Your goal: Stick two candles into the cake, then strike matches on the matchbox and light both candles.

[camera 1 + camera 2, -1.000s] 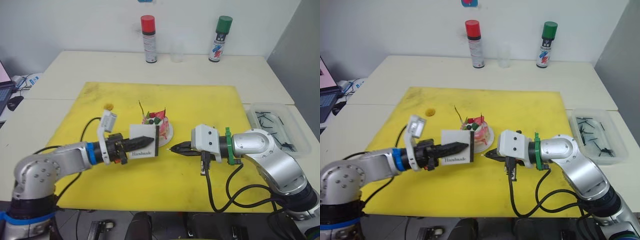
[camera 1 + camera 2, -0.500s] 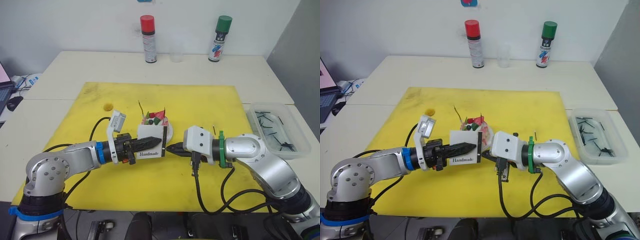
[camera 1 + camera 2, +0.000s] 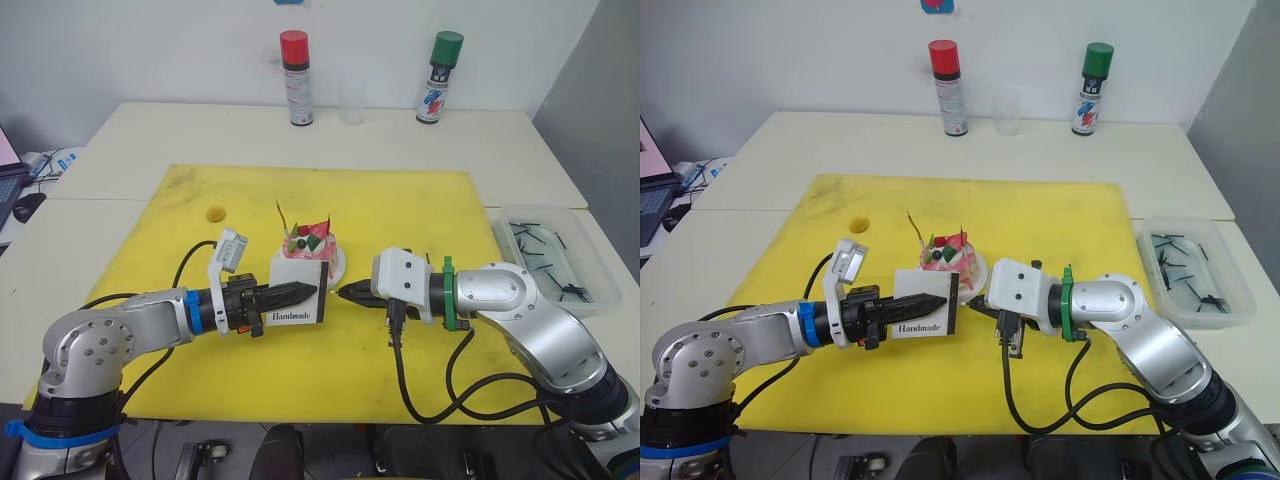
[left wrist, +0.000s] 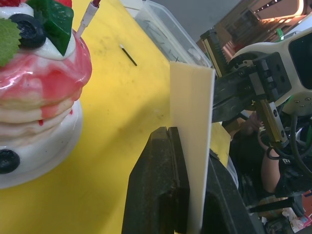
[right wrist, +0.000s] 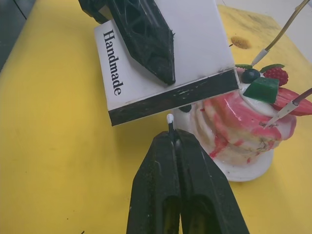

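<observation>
Both candles point(image 5: 285, 23) stand in the cake point(image 5: 243, 129); left gripper point(image 3: 305, 291) clamps the matchbox point(image 5: 161, 58), right gripper point(image 5: 170, 139) pinches a match point(image 5: 170, 123) just short of the strip; striking comes next.

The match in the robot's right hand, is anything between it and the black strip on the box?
Nothing visible. The match pinched in the right gripper points at the matchbox strip, held by the left gripper, with a small open gap.

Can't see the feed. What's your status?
Left pincer shut on matchbox. Right pincer shut on match, just off the strip. Both candles in cake.
</observation>
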Robot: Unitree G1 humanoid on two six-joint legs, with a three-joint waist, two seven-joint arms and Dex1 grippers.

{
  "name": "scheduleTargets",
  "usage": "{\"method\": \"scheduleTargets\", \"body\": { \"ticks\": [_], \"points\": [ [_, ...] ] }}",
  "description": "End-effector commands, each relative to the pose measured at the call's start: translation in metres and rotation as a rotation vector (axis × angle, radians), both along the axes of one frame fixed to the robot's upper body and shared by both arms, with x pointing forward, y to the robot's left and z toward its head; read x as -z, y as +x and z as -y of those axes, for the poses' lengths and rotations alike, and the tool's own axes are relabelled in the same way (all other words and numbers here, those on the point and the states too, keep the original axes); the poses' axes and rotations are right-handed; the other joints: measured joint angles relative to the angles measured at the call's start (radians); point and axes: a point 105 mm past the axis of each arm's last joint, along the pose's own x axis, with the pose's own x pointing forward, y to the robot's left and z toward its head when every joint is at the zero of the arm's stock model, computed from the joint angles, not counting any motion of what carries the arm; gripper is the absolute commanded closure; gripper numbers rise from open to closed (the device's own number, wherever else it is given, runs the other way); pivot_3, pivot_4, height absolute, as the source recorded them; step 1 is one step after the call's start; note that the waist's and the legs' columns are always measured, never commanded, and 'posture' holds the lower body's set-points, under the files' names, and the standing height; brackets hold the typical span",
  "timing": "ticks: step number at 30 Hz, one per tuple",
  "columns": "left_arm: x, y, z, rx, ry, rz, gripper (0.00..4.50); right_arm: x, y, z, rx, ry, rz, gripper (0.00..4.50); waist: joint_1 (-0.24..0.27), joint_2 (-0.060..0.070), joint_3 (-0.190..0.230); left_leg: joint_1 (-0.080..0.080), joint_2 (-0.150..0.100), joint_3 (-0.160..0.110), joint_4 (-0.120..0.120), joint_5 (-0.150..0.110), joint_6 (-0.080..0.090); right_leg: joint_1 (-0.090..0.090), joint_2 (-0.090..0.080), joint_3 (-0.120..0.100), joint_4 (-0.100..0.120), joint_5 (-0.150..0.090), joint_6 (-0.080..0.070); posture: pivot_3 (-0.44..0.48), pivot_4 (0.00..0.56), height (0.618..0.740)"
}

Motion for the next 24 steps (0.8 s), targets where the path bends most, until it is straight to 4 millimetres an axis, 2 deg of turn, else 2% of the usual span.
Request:
{"method": "scheduleTargets", "body": {
  "ticks": [1, 24],
  "points": [
    [-0.004, -0.002, 0.001, 0.016, -0.015, 0.023, 4.50, -0.009, -0.009, -0.008, -0.056, 0.012, 0.052, 4.48, 0.000, 0.000, 0.000, 0.000, 0.000, 0.000, 0.000, 0.000, 0.000, 0.000, 0.000, 0.000, 0.000, 0.000, 0.000, 0.000, 0.150, 0.740],
    [0.002, -0.005, 0.001, 0.048, -0.025, 0.004, 4.50, 0.000, -0.008, -0.018, -0.091, -0.012, 0.061, 4.48, -0.001, 0.000, 0.000, 0.000, 0.000, 0.000, 0.000, 0.000, 0.000, 0.000, 0.000, 0.000, 0.000, 0.000, 0.000, 0.000, 0.150, 0.740]
  ]
}}
